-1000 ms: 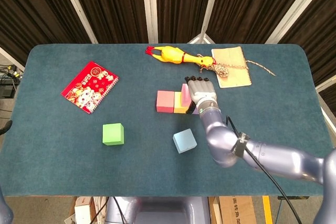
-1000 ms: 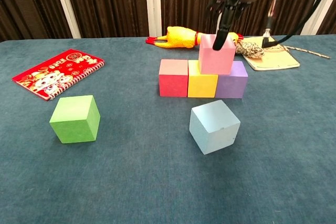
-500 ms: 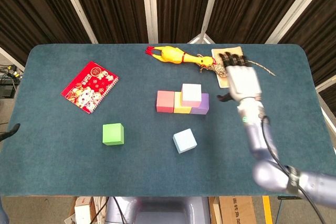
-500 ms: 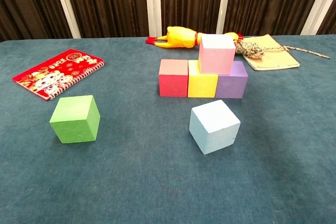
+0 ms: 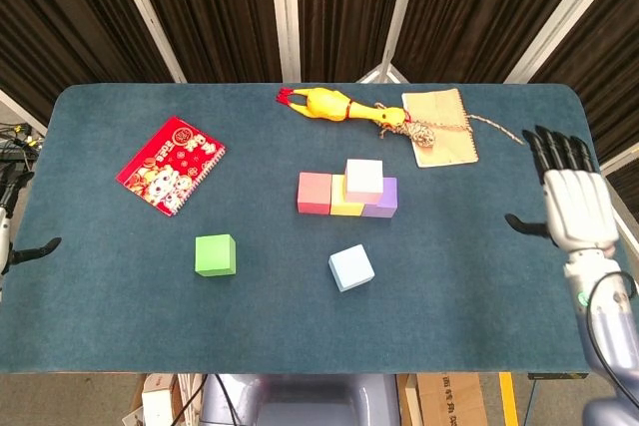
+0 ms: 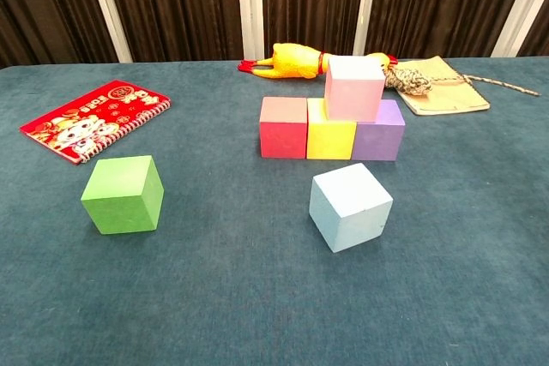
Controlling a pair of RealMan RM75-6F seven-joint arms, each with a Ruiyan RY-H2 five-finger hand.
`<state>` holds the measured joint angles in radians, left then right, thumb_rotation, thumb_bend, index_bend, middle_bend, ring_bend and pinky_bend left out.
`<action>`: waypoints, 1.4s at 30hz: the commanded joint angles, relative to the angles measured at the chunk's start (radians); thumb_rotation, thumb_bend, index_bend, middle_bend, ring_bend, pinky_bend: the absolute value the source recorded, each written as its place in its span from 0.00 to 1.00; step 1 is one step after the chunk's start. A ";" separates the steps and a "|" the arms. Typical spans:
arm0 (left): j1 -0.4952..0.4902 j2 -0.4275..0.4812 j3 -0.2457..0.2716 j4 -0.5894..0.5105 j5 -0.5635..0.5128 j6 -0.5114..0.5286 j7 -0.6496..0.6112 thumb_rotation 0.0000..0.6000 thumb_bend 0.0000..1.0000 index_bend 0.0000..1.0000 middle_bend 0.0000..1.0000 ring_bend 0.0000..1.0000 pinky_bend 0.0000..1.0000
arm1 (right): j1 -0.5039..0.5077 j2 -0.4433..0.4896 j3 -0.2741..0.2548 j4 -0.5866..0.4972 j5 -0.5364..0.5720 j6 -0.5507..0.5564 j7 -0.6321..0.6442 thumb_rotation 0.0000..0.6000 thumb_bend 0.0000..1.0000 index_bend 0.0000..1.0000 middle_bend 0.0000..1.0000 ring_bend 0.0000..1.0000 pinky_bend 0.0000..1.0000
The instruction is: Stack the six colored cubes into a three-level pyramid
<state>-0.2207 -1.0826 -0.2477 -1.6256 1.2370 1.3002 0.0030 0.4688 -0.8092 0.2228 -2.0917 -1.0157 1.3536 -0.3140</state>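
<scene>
Right hand hangs spread and empty over the table's right end; light blue cube sits well to its left, near the front edge, nearer it than the left hand

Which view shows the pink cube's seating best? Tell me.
Chest view: the pink cube visibly straddles the yellow cube and purple cube. Head view shows mostly its top.

Red cube, yellow cube, purple cube in a touching row, well left of right hand. Pink cube sits atop yellow/purple. Light-blue cube tilted, in front; green cube furthest from the hand.
</scene>
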 commanded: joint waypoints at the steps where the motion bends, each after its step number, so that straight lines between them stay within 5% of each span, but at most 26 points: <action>1: -0.036 0.133 -0.007 -0.123 -0.036 -0.116 -0.015 1.00 0.09 0.14 0.00 0.00 0.02 | -0.162 -0.075 -0.125 0.048 -0.233 0.183 0.048 1.00 0.15 0.00 0.07 0.00 0.00; 8: -0.071 0.269 0.009 -0.283 -0.042 -0.232 -0.008 1.00 0.05 0.14 0.00 0.00 0.02 | -0.304 -0.224 -0.205 0.194 -0.401 0.368 0.053 1.00 0.15 0.00 0.07 0.00 0.00; 16: -0.140 0.343 0.043 -0.452 -0.078 -0.344 0.114 1.00 0.05 0.14 0.00 0.00 0.03 | -0.360 -0.316 -0.214 0.329 -0.424 0.383 0.119 1.00 0.15 0.00 0.07 0.00 0.00; 25: -0.220 0.219 0.066 -0.460 -0.127 -0.344 0.236 1.00 0.05 0.14 0.05 0.00 0.03 | -0.393 -0.362 -0.213 0.427 -0.509 0.413 0.144 1.00 0.15 0.03 0.07 0.00 0.00; 32: -0.296 0.115 0.113 -0.464 -0.258 -0.321 0.458 1.00 0.03 0.13 0.05 0.00 0.03 | -0.415 -0.288 -0.236 0.310 -0.403 0.294 0.039 1.00 0.15 0.06 0.07 0.00 0.00; 42: -0.397 0.038 0.128 -0.508 -0.461 -0.256 0.624 1.00 0.01 0.13 0.05 0.00 0.03 | -0.419 -0.257 -0.216 0.276 -0.376 0.241 0.052 1.00 0.16 0.06 0.07 0.00 0.00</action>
<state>-0.5933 -1.0224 -0.1266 -2.1219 0.8102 1.0282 0.6047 0.0512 -1.0683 0.0042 -1.8143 -1.3920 1.5971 -0.2658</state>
